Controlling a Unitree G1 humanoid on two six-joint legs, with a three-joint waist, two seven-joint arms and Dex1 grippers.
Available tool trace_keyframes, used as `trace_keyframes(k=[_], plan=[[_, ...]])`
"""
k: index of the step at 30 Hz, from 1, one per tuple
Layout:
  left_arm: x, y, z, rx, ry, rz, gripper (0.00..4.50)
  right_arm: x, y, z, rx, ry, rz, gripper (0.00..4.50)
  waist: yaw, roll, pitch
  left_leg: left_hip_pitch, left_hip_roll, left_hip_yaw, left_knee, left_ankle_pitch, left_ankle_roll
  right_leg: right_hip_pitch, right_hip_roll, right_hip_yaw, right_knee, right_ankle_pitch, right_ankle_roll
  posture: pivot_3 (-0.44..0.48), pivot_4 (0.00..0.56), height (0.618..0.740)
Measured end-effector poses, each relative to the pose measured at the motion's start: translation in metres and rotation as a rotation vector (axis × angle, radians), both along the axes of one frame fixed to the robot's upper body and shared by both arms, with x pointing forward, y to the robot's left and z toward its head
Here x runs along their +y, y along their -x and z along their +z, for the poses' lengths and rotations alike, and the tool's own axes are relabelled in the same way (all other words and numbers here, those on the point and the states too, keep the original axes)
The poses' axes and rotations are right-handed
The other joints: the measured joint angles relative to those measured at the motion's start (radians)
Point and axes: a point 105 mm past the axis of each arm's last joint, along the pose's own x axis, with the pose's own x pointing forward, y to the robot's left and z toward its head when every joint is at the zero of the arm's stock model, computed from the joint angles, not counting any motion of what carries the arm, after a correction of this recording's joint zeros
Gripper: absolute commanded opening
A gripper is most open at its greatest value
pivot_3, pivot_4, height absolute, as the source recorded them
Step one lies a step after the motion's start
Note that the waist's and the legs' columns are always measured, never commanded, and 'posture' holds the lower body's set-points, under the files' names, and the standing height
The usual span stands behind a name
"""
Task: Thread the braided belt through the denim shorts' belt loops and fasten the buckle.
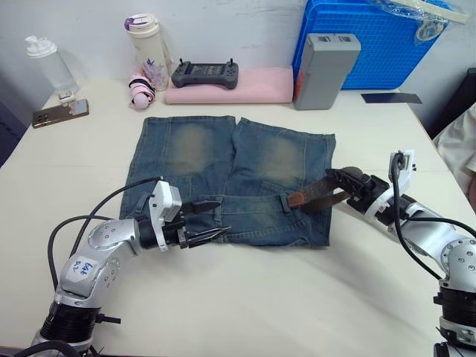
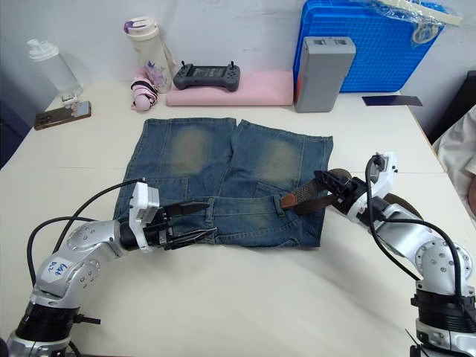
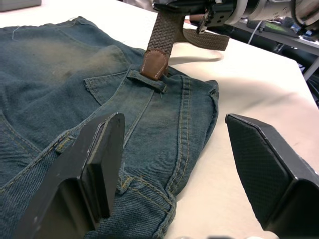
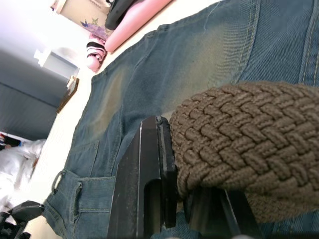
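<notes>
The denim shorts (image 1: 230, 175) lie flat on the white table (image 1: 245, 297), waistband toward me. The braided belt (image 1: 320, 195) comes in from the right. Its brown leather tip (image 3: 154, 62) is tucked at a belt loop (image 3: 147, 81) on the waistband's right half. My right gripper (image 1: 336, 182) is shut on the belt just behind that tip, and the weave bulges over one finger (image 4: 149, 179). My left gripper (image 1: 223, 217) is open over the waistband's left part, one finger (image 3: 99, 159) on the denim and the other beyond the edge. The buckle is out of view.
Along the back stand a blue crate (image 1: 379, 41), a grey box (image 1: 323, 71), a pink mat (image 1: 230, 85) with a controller (image 1: 204, 74), a decorated bottle (image 1: 149, 52), a clear bottle (image 1: 48, 67) and a phone (image 1: 61, 113). A person's sleeve (image 1: 461, 145) shows at the right edge.
</notes>
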Motion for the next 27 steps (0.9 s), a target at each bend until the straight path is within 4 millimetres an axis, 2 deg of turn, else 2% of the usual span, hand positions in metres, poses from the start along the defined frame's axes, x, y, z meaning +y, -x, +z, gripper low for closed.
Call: trace_keyframes(k=[6,17,27], plan=[[-0.001,0.000,0.000,-0.001,-0.005,0.007,3.53,0.008,0.004,0.009,-0.049,0.072,0.011,0.00,0.001,0.000,0.000,0.000,0.000,0.000,0.000,0.000,0.000,0.000,0.000,0.000,0.000,0.000,0.000,0.000,0.150,0.725],[-0.001,-0.001,0.000,-0.002,-0.016,0.016,3.53,0.005,0.003,-0.007,-0.035,0.156,-0.026,0.00,0.000,0.000,0.000,0.000,0.000,0.000,0.000,0.000,0.000,0.000,0.000,0.000,0.000,0.000,0.000,0.000,0.150,0.725],[-0.003,-0.004,0.008,-0.042,-0.032,0.001,3.53,0.040,-0.001,-0.037,0.027,0.110,0.008,0.00,-0.001,0.000,0.000,0.000,0.000,0.000,0.000,0.000,-0.001,0.000,0.000,0.000,0.000,0.000,0.000,0.000,0.150,0.725]])
